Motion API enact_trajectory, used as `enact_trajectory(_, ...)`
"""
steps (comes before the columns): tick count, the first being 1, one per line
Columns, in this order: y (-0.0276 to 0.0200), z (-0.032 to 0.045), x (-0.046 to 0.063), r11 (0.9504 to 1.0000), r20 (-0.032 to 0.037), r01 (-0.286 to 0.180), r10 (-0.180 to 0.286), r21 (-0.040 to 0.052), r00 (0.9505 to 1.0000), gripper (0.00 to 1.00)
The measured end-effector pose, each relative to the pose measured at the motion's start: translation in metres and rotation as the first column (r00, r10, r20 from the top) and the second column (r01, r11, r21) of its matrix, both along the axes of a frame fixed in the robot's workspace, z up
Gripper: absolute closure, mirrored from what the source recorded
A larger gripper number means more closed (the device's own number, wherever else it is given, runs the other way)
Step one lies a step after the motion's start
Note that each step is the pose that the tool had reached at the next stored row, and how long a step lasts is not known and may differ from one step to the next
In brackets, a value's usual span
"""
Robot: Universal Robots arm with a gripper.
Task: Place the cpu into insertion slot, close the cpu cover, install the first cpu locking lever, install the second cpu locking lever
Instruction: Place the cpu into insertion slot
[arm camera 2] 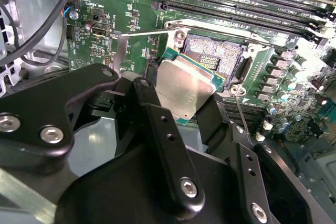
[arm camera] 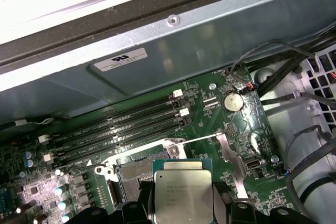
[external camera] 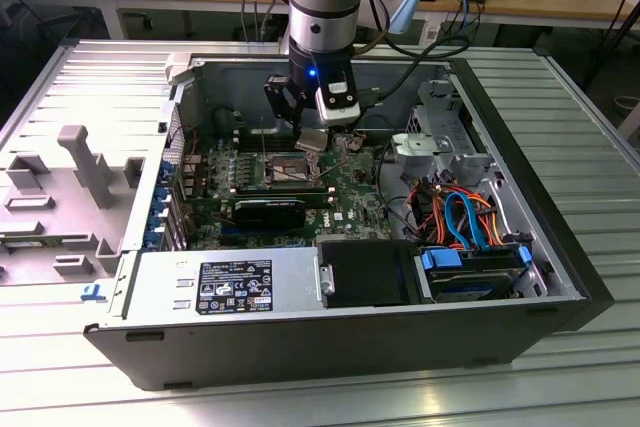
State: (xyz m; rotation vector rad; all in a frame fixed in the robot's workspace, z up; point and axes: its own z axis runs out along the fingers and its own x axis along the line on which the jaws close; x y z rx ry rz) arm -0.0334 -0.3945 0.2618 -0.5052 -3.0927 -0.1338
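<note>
Starting at the exterior view's left, a grey plastic moulding (external camera: 70,172) lies well out to one side of the gripper (external camera: 311,127), outside the open computer case (external camera: 330,347). Nearer in, the green motherboard (external camera: 350,194) sits beneath the gripper. A bundle of blue and orange cables (external camera: 465,212) lies well off to its other side, toward the exterior view's right. The gripper hangs inside the case over the board. Its fingers (arm camera 2: 149,103) are closed down to the width of the cpu (arm camera 2: 184,90), pinching it by two opposite edges with the dull silver top facing up, and they hold nothing else. The insertion slot (arm camera 2: 218,55) lies just below the held chip and a little to one side. In both wrist views part of its dark centre shows past the cpu's edge, so the chip is over the slot but not in it, and it looks slightly tilted to the board. The cpu cover (arm camera 2: 125,51) stands swung open at the slot's side, close to one finger. A thin wire locking lever (arm camera 2: 244,117) runs past the slot's corner near the other finger. The long memory slots (arm camera: 121,129) lie beyond the slot, apart from the gripper. By my reading the first step is in hand and unfinished. Seating the chip calls for squaring it over the slot, levelling it and matching its edges to the silver rim, because a skewed descent could catch the contacts or the open cover.
</note>
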Motion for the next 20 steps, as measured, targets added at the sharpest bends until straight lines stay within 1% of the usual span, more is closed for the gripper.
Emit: enact_trajectory(20,0.0000,-0.0002,0.0000,0.9999,0.0000,0.013,-0.013,-0.0001,0.9999,0.46)
